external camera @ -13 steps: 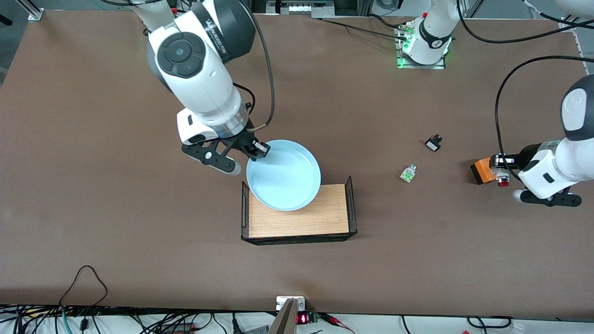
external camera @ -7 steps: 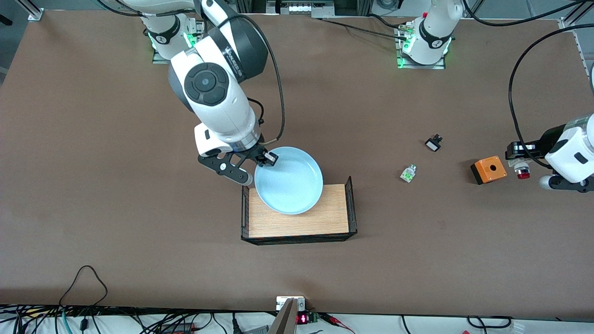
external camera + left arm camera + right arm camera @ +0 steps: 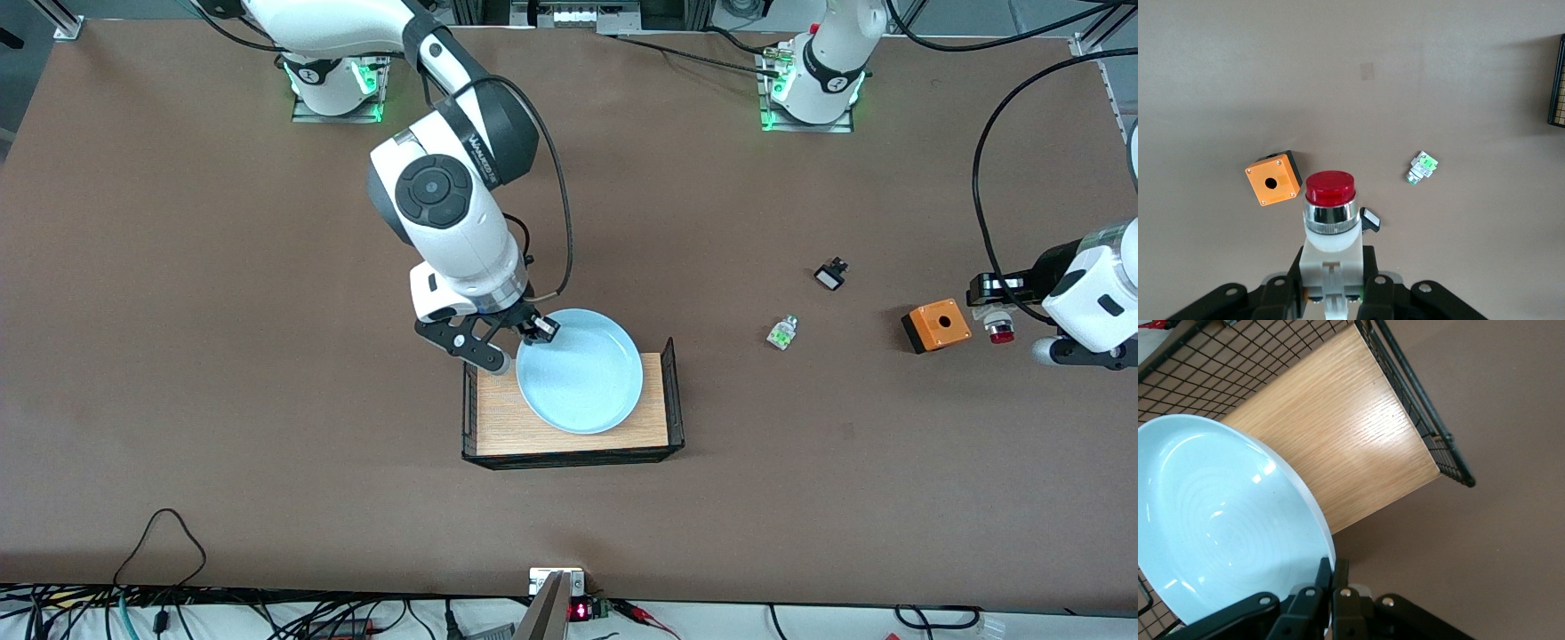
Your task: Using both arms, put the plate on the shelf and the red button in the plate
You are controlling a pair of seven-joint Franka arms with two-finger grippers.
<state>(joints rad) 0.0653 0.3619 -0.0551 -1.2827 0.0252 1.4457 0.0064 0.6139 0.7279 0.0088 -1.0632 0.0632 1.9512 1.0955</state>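
Observation:
My right gripper (image 3: 526, 343) is shut on the rim of the pale blue plate (image 3: 580, 371) and holds it over the wooden tray (image 3: 498, 418). In the right wrist view the plate (image 3: 1218, 533) fills one side, with its rim pinched in my right gripper (image 3: 1336, 573). My left gripper (image 3: 996, 307) is shut on the red button (image 3: 1002, 331) and holds it up beside the orange box (image 3: 935, 325). In the left wrist view the red button (image 3: 1330, 213) stands in my left gripper (image 3: 1331, 280).
The tray has black mesh walls (image 3: 673, 391). A green-capped button (image 3: 781, 332) and a small black part (image 3: 830, 274) lie on the brown table between the tray and the orange box. In the left wrist view the orange box (image 3: 1273, 180) and the green-capped button (image 3: 1421, 167) lie below.
My right gripper has carried the plate toward the left arm's end and down over the tray. My left gripper lifted the red button higher, then stayed still.

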